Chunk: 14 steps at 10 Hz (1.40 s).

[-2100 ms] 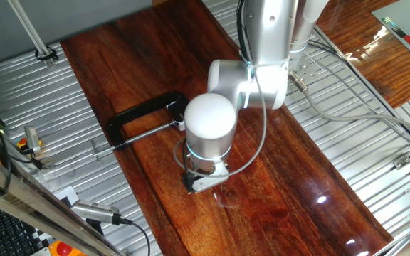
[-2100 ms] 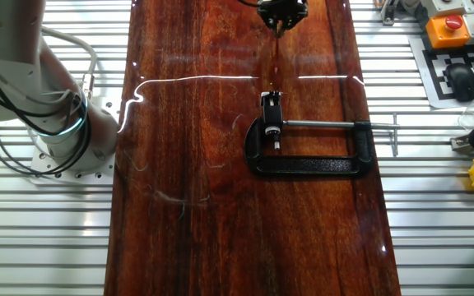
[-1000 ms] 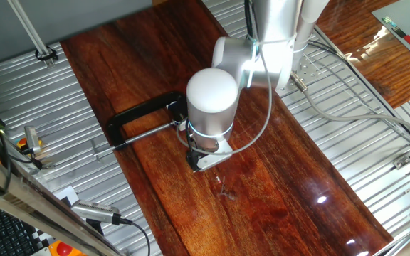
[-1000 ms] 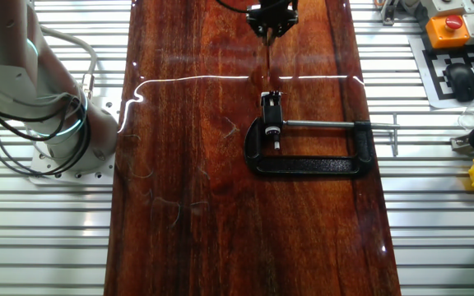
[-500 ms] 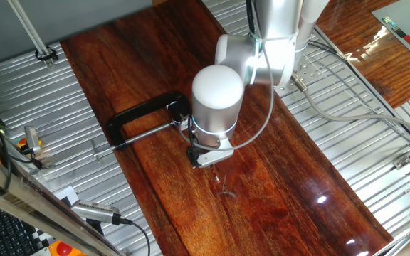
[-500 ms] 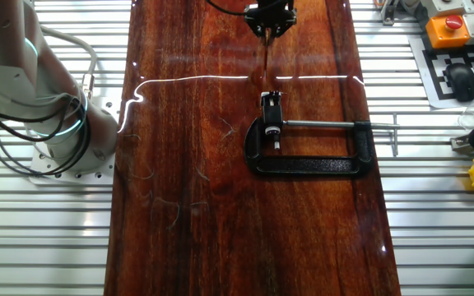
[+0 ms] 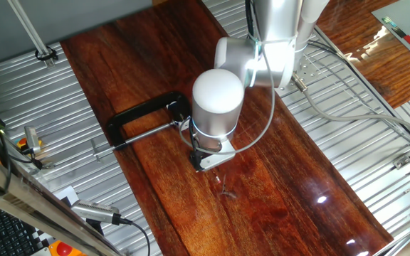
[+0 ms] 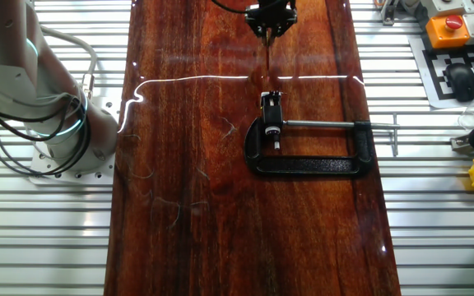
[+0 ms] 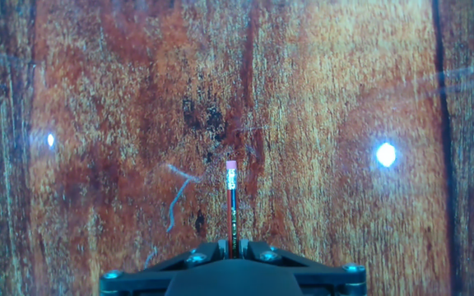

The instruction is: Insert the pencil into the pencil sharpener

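My gripper is shut on the pencil, which sticks out between the fingers with its pink eraser end forward, over bare wood. In the other fixed view the gripper hangs at the far end of the board, the pencil pointing down at the board. The pencil sharpener, a small white block, sits pinched in the jaw of the black C-clamp, a short gap from the pencil's tip. In one fixed view the gripper is under the white wrist, which hides most of the sharpener.
The clamp's long screw rod runs right to the board's edge. The red-brown wooden board lies on ribbed metal. The robot base stands left; a button box and small items sit at the right.
Over two seconds the hand has shifted sideways with the pencil in it, lining up nearer the clamp's jaw. In the last half second it has barely moved.
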Available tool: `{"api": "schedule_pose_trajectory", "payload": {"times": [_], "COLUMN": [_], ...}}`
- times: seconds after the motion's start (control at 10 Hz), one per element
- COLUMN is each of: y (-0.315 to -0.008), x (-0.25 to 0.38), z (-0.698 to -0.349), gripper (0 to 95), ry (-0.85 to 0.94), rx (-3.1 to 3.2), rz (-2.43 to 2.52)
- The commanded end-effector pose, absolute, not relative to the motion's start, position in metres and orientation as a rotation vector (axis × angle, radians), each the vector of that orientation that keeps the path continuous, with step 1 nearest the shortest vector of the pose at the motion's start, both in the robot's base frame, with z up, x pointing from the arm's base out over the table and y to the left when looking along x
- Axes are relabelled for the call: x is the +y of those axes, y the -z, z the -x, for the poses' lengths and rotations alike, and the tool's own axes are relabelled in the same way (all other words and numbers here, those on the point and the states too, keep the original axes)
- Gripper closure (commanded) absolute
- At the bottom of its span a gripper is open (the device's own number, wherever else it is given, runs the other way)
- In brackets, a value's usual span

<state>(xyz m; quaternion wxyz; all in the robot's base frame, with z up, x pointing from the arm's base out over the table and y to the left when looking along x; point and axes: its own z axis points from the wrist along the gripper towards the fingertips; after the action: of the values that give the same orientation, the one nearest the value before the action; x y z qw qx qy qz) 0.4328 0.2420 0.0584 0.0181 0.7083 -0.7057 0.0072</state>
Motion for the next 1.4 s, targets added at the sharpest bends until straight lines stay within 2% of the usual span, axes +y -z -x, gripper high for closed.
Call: {"api": "schedule_pose_trajectory", "payload": {"times": [0.1,1.4], "y": [-0.059,-0.055], "x": [0.241,0.220], "z": [-0.433,-0.434], "gripper": [95.0,95.0], "ry": [-0.022,-0.016], "rx": [-2.183,-2.045], "rz": [-2.209,-2.339]}}
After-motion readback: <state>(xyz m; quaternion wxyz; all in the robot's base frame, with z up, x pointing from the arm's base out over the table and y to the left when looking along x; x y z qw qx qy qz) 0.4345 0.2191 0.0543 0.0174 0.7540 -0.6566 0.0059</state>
